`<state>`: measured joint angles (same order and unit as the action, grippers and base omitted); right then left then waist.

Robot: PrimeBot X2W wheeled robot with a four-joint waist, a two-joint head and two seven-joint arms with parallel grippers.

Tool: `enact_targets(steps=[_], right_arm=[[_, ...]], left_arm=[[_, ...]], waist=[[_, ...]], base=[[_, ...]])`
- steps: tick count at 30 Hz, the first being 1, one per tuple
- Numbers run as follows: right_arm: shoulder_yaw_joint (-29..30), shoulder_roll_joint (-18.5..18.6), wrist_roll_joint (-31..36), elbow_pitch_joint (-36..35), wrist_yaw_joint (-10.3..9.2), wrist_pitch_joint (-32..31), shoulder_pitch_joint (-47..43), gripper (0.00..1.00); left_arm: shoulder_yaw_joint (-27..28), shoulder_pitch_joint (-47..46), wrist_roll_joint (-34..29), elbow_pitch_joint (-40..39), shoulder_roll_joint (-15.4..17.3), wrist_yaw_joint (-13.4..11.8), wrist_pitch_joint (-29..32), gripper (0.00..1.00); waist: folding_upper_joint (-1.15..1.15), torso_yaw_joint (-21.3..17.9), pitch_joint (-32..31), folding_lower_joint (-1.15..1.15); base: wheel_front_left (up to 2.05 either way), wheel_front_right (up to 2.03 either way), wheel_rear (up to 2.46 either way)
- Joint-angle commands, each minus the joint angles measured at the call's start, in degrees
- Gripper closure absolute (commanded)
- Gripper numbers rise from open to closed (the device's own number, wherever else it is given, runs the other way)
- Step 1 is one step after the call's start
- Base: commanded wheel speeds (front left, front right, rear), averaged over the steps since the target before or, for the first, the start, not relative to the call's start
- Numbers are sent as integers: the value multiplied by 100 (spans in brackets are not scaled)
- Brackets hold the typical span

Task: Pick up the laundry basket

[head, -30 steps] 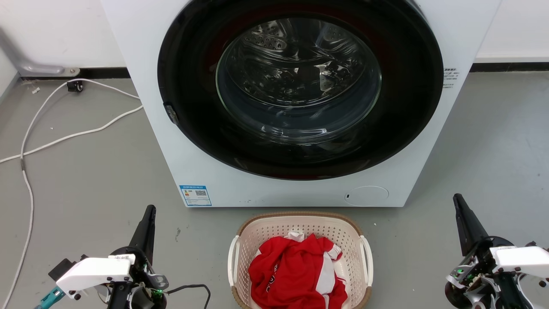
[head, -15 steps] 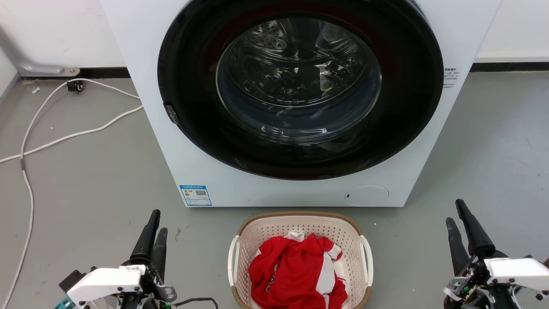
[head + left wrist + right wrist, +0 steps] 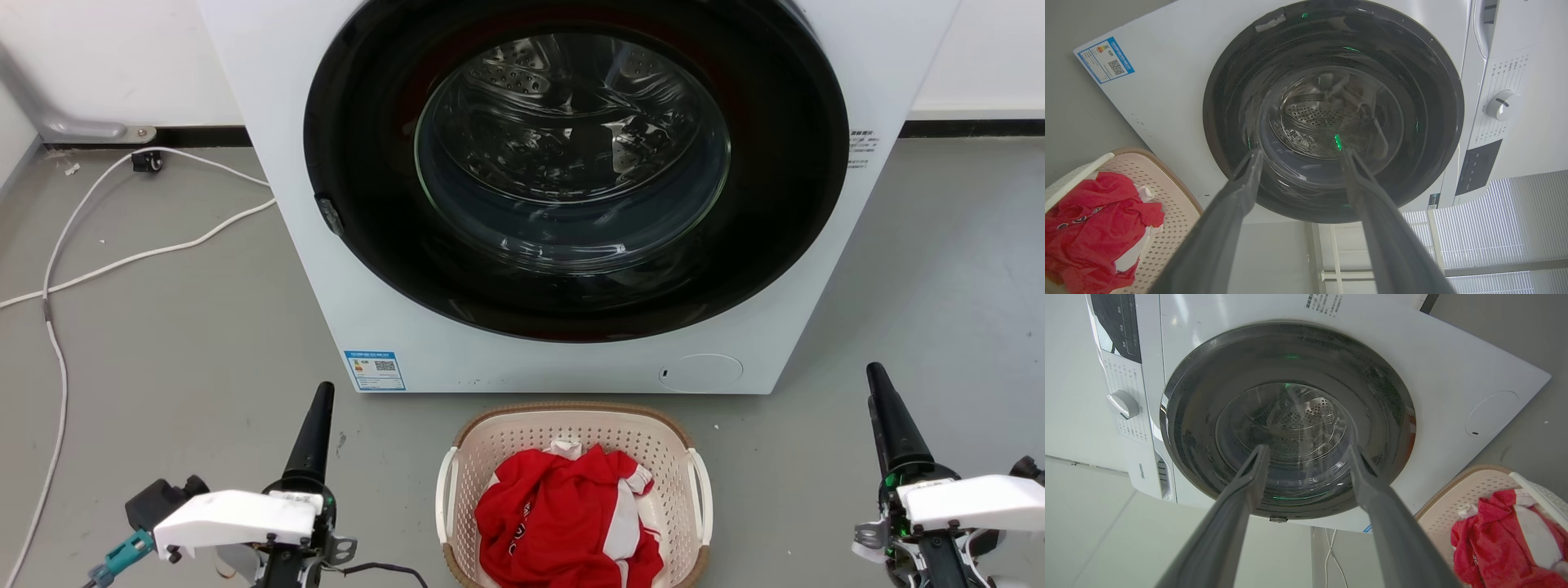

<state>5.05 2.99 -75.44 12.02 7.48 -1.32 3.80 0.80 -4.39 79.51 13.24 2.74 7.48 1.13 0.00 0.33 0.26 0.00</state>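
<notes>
Cream perforated laundry basket (image 3: 522,437), brown rim, white side handles.

Left gripper (image 3: 323,390): two long, matte charcoal fingers (image 3: 1220,232) tapering to narrow blunt tips. Behind their roots sits a white angular wrist housing (image 3: 237,516) with small dark screws. A black block (image 3: 159,496) and a teal connector (image 3: 122,558) are at its end farthest from the tips, and a thin black cable (image 3: 384,569) loops out beside the finger roots. Right gripper (image 3: 875,374): like dark tapered finger pair (image 3: 1392,531), a white housing (image 3: 971,500) behind them, a green indicator light (image 3: 896,482) at the finger base, and a silver bracket (image 3: 867,535) just behind that.
</notes>
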Motion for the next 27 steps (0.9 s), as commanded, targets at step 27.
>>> enact_targets(steps=[27], right_arm=[[-249,-1,3846,-464,1,625,-201,0]], left_arm=[[-621,-221,-3467,-399,19,-30,-614,0]], waist=[[0,-2,-25,0]], base=[[0,0,0]])
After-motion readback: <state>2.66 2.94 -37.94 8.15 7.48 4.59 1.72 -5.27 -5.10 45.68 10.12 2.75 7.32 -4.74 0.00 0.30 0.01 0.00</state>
